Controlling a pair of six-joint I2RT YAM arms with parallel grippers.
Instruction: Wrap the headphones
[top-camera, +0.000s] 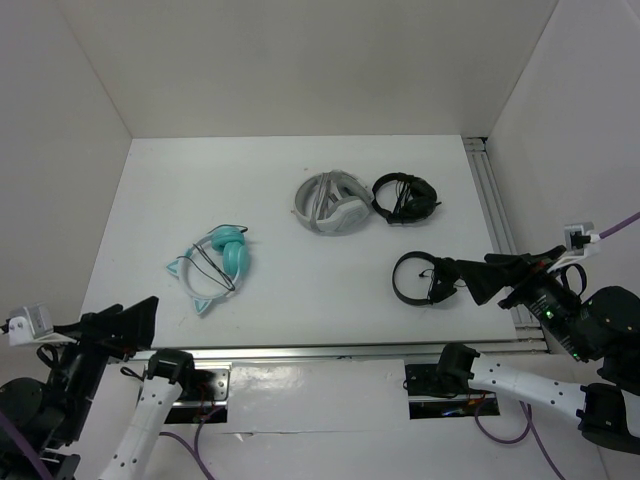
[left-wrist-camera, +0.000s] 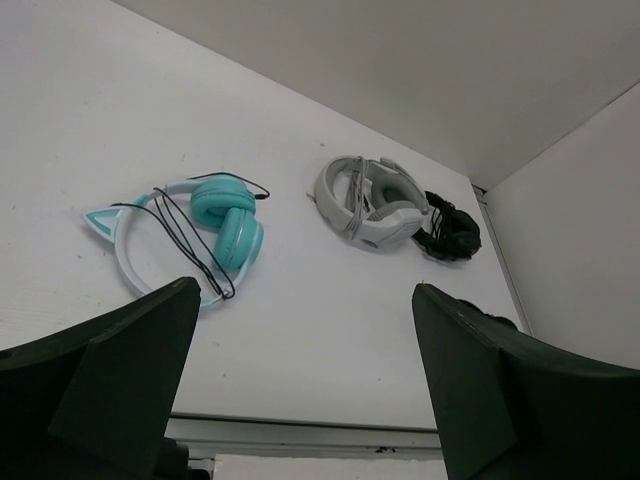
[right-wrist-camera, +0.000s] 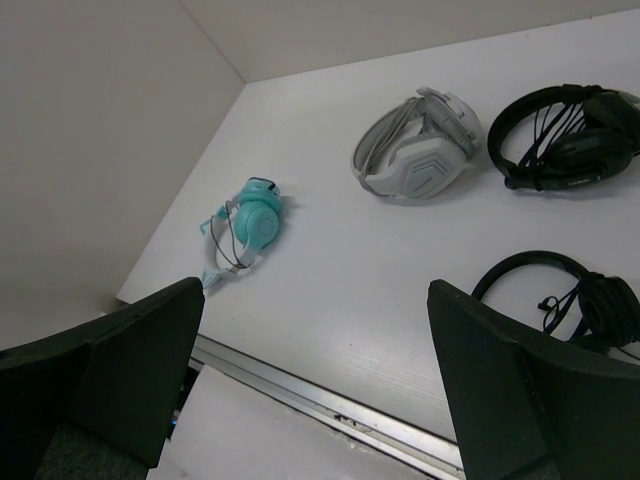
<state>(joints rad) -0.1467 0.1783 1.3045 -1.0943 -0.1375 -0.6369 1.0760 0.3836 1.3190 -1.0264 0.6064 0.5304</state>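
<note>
Lying on the near left of the table (top-camera: 300, 310), the teal headphones (top-camera: 216, 264) trail a loose black cable (left-wrist-camera: 190, 245) across their band, so the left gripper (left-wrist-camera: 300, 335), fingers spread as on the right gripper (right-wrist-camera: 315, 335), should probably pinch the cable's free end first

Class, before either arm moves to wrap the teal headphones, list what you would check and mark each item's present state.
1. Teal headphones lie in plain view: ok.
2. Their black cable is exposed for grasping: ok.
3. Left tool open and empty: ok.
4. Right tool open and empty: ok.
5. Grey-white headphones lie apart from the teal pair: ok.
6. Cable free of knots: cannot tell.
</note>
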